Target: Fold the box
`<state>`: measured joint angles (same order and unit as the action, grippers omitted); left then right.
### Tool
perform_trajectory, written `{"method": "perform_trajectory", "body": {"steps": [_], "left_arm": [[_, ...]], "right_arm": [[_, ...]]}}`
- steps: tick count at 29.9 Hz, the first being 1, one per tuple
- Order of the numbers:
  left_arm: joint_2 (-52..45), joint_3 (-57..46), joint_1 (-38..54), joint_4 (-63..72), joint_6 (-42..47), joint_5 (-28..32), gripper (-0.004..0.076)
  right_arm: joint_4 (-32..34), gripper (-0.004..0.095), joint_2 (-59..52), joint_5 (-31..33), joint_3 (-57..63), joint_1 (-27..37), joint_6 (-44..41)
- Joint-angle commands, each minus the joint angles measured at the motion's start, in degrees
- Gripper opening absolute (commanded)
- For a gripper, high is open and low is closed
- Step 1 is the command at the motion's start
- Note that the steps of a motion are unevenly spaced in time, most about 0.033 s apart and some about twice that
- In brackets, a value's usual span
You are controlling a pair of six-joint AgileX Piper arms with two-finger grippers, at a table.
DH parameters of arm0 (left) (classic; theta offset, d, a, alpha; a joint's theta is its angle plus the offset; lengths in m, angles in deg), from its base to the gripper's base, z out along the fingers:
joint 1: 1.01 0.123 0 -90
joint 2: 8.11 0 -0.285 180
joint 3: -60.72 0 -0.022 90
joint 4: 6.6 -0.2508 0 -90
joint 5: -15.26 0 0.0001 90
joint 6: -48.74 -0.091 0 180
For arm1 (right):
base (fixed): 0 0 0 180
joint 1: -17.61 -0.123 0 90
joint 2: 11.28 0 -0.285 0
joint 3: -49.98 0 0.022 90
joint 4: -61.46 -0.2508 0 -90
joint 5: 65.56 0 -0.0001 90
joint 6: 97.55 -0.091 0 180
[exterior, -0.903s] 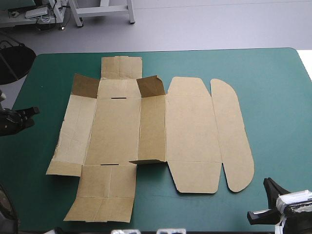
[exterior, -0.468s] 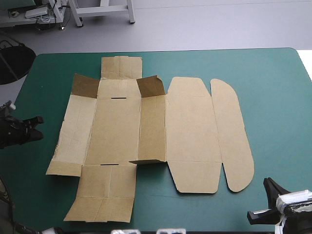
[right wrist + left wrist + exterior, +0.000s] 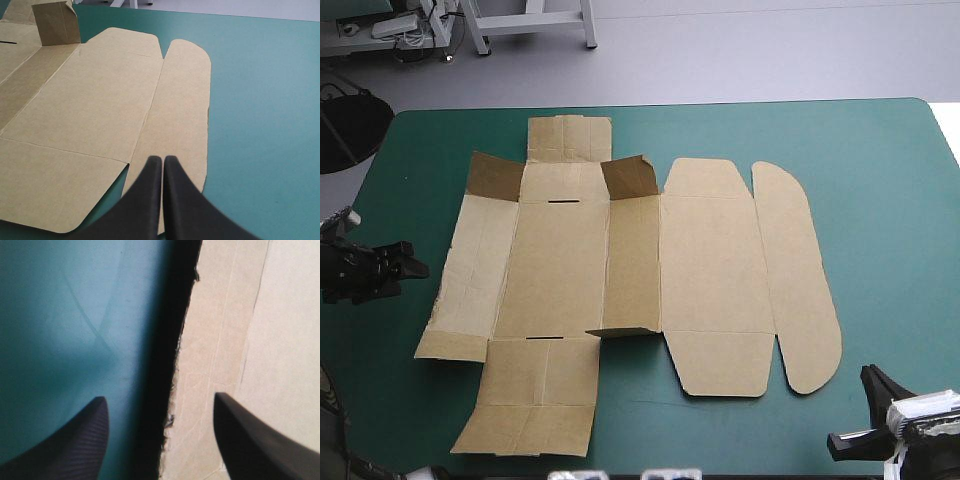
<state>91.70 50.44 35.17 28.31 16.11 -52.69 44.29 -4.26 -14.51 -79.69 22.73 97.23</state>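
One flat brown box (image 3: 620, 260), two far flaps (image 3: 630, 178) up; left gripper (image 3: 160, 397) spread over its left edge, right gripper (image 3: 163, 159) closed near its rounded flap.

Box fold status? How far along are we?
Barely started. Done: only two small flaps stand up at the far end and one at the near end; the rest of the box lies flat. In hand: the left gripper is open, straddling the box's left edge, nothing gripped. The right gripper is shut, off the box. Left: all walls to raise and tuck.
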Motion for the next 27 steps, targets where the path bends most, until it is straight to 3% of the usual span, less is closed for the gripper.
{"method": "perform_trajectory", "body": {"steps": [1, 6, 27], "left_arm": [[-0.9, 1.7, -0.1, 3.0, 0.8, -2.9, 0.0535], [0.9, 1.4, -0.2, 4.1, 0.0, -6.3, 0.0503], [8.3, 1.3, -14.2, 5.2, -1.8, -6.3, 0.0492]], "right_arm": [[-0.3, 0.0, -1.4, -4.2, -1.7, 0.2, 0.4], [-0.3, 0.0, -1.4, -4.2, -1.7, 0.2, 0.4], [-0.3, 0.0, -1.4, -4.2, -1.7, 0.2, 0.2]]}}
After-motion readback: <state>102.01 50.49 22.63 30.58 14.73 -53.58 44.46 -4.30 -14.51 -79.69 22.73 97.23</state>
